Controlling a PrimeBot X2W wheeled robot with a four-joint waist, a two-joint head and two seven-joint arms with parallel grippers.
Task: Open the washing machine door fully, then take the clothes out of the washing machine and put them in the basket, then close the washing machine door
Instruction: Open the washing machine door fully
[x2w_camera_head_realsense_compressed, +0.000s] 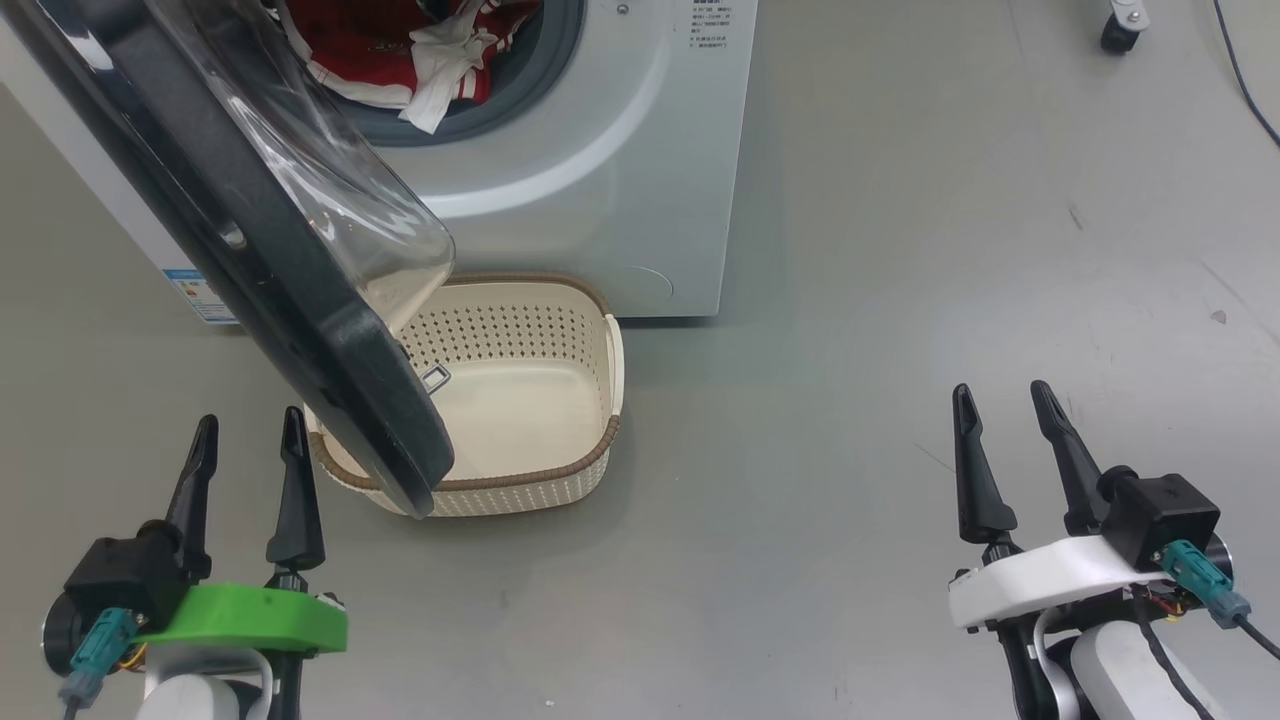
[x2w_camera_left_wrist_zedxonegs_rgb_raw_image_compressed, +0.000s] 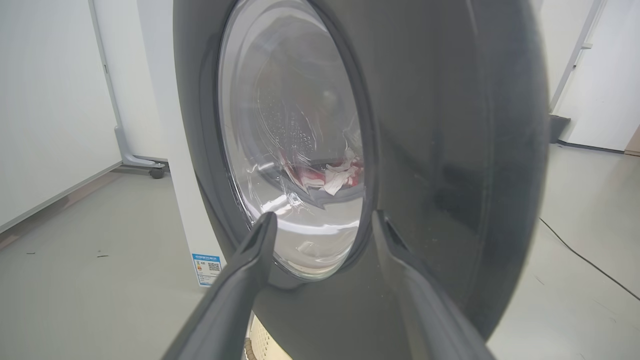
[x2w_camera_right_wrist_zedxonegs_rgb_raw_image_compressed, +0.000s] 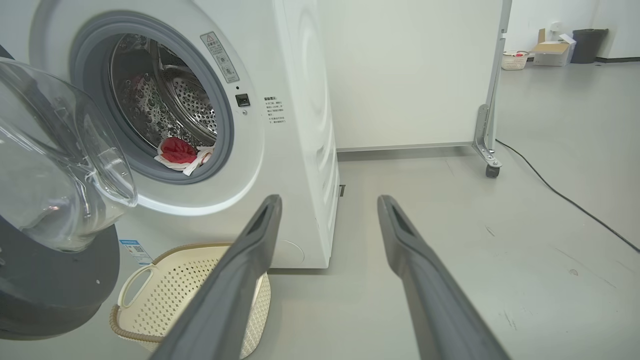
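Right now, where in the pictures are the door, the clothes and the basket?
door (x2w_camera_head_realsense_compressed: 235, 260): head view, on its black rim.
clothes (x2w_camera_head_realsense_compressed: 360, 45): head view, on the red fabric.
basket (x2w_camera_head_realsense_compressed: 540, 478): head view, on its brown front rim.

The left end effector (x2w_camera_head_realsense_compressed: 250, 432) and the right end effector (x2w_camera_head_realsense_compressed: 1005, 405) both point forward, fingers spread wide, holding nothing.

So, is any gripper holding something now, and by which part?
Nothing is held. The left gripper and the right gripper are both open and empty.
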